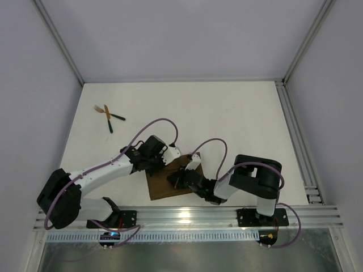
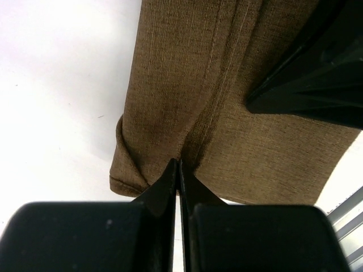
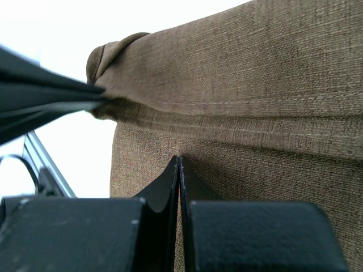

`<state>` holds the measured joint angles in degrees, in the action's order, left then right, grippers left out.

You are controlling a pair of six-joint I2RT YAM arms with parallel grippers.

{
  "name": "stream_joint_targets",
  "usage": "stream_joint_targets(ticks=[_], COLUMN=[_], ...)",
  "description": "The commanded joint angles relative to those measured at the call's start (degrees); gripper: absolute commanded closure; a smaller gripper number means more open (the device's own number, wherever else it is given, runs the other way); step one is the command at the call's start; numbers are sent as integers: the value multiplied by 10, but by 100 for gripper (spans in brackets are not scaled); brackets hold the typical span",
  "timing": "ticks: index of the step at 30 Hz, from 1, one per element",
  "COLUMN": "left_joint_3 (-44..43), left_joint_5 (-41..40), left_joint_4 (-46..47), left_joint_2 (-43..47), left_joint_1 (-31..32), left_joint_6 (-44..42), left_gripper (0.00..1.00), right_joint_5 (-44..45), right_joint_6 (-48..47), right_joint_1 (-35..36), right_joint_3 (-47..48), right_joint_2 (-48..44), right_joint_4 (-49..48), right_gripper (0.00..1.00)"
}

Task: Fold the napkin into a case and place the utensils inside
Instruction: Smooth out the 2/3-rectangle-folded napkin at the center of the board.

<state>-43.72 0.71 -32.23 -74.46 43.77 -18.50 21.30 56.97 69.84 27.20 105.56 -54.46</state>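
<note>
Top view: the dark-brown soft square cloth napkin (image 1: 161,190) lies partly folded as a smaller oblong on the white table (image 1: 227,124), near the arm bases; the left gripper (image 1: 164,164) is set at its far edge and the right gripper (image 1: 174,180) on its middle, close together. The two slim utensils (image 1: 108,116), gold heads and thin black handles, lie crossed at the far left, well apart from the cloth. The step is judged to be folding, approx. midway; no pocket is made yet.

Left wrist view: the jaws are seen closed, fingertips (image 2: 170,177) nipping a ridge of cloth by a rolled corner; a stitched hem is shown, which the top view is too coarse to give.

Right wrist view: the jaws are closed, fingertips (image 3: 170,175) touching the cloth at a seam; whether any cloth is pinched can't be told. The other gripper's clamp on the bunched edge is confirmed here.

Next, probably: the pinched edge is to be carried over and laid flat, w/ the lower layer pinned; care is needed vs. dragging the whole cloth.
</note>
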Motion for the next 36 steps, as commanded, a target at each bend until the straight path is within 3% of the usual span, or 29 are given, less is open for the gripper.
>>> stream_joint_targets(ticks=[1, 17, 26, 36], left_joint_3=[-20, 45, 43, 54], left_joint_5=[12, 1, 40, 39], left_joint_4=[-15, 56, 80, 100], left_joint_2=[18, -45, -76, -76], left_joint_1=[-9, -27, -59, -85], left_joint_6=[-7, -38, -27, -35], left_gripper=[100, 100, 100, 100], right_joint_5=[26, 14, 1, -71], right_joint_6=[17, -4, -43, -77], right_joint_1=[-28, -42, -42, -67], right_joint_3=[3, 32, 43, 8], right_joint_2=[25, 32, -6, -179], right_joint_4=[37, 52, 66, 202], right_gripper=[97, 97, 97, 88])
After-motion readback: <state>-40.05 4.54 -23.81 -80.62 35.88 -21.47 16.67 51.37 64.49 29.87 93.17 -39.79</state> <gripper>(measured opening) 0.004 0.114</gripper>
